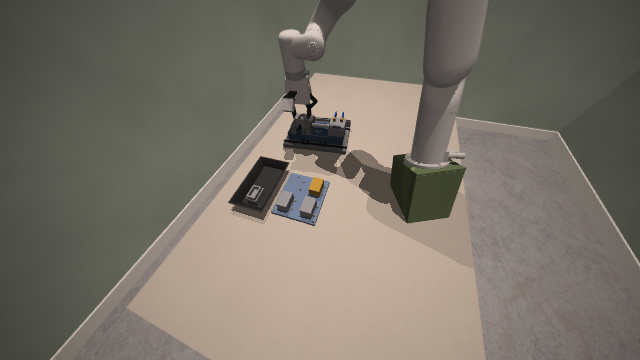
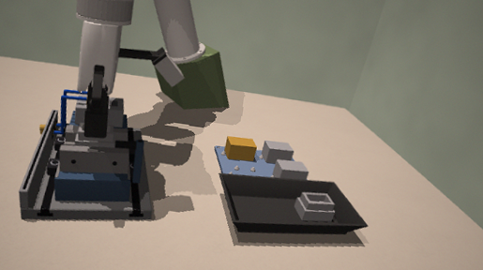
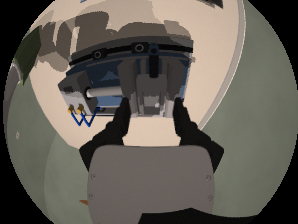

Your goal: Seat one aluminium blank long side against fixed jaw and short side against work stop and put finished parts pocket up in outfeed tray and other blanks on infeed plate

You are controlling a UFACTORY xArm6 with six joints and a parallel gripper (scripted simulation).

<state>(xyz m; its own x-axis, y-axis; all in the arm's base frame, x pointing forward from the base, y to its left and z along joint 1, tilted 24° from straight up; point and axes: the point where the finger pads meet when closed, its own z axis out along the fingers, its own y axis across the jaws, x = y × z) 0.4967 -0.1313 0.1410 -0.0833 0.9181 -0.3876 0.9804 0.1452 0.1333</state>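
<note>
The top view is looking down obliquely from high and far, taking in the whole tabletop (image 1: pixel 320 280) and surrounding floor. The exterior view is facing across the tabletop (image 2: pixel 401 214) from low beside one long edge, at close range. The wrist view is looking down past the gripper (image 3: pixel 152 119) at very close range. All three are sharing the vise (image 1: pixel 320 132) (image 2: pixel 90 166) (image 3: pixel 127 70).
</note>
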